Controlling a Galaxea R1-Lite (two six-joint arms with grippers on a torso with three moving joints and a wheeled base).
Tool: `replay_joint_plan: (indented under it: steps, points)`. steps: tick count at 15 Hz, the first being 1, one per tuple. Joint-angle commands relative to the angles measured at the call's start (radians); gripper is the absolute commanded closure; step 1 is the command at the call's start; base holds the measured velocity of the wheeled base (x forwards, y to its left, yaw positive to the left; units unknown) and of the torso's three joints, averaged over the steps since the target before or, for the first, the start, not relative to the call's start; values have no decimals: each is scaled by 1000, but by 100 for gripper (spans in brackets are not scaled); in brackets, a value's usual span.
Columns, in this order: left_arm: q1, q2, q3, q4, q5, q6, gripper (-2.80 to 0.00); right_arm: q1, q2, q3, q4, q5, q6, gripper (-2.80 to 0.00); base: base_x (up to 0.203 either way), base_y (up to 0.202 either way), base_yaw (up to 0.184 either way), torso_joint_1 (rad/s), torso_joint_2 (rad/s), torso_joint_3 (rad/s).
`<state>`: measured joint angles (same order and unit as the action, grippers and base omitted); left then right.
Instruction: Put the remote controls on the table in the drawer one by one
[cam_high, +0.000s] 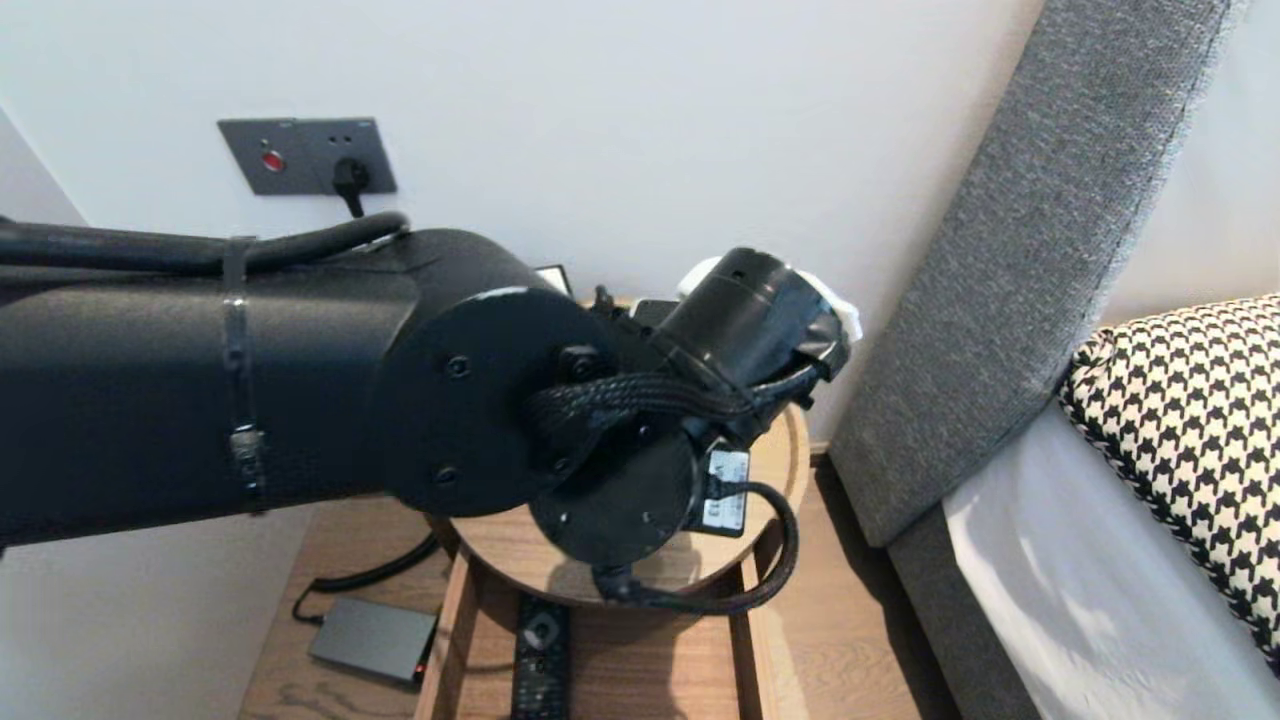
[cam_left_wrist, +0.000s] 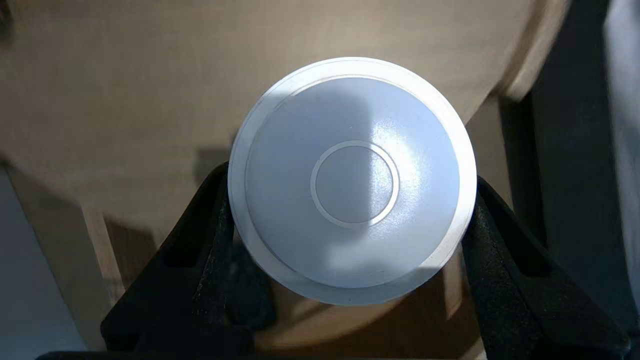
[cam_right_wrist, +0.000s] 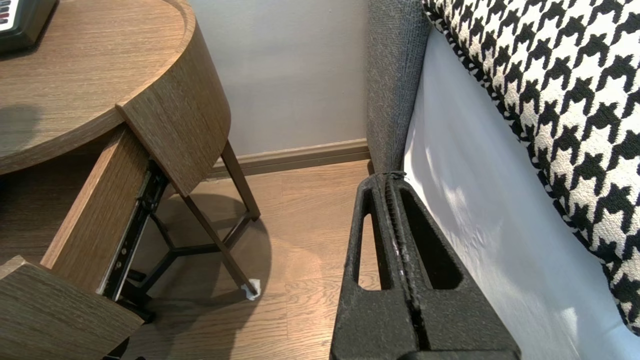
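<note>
The left pincer (cam_left_wrist: 352, 179) is spread wide around a white round plastic object (cam_left_wrist: 353, 150). Its rim is touched by a black finger (cam_left_wrist: 215, 220) on each side, so the object is gripped between them. A thin ring is marked at the centre of its flat top. The object is held over the round brown wooden worktop (cam_left_wrist: 125, 75) of a bedside stand, near its edge; whether its base rests on the wood cannot be told. In the head view the left arm is stretched across the stand, and the object is hidden behind the wrist. Below the worktop a wooden drawer (cam_high: 455, 620) is pulled out, and a black remote control (cam_high: 541, 655) is laid in it. A flat grey box (cam_high: 372, 640) is set on the floor beside the stand. The right pincer (cam_right_wrist: 386, 182) is parked low with its jaws pressed together on nothing, between the stand and the white side of a bed (cam_right_wrist: 490, 240) that carries a black-and-white houndstooth cushion (cam_right_wrist: 565, 100).
</note>
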<state>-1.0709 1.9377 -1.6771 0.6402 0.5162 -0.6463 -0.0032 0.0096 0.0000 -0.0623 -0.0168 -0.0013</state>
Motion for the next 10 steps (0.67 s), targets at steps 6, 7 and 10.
replay_joint_plan:
  steps: [6,7,10]
  points:
    - [-38,-243,521,-185,-87,-117,0,0,0,28,-1,0,0,0,0,0,0,0,0,0]
    - [-47,-247,566,-205,-88,-121,0,0,0,28,-1,0,0,0,0,0,0,0,0,0]
    - [-96,-248,605,-252,-90,-125,0,0,1,28,-1,0,0,0,0,0,0,0,0,0]
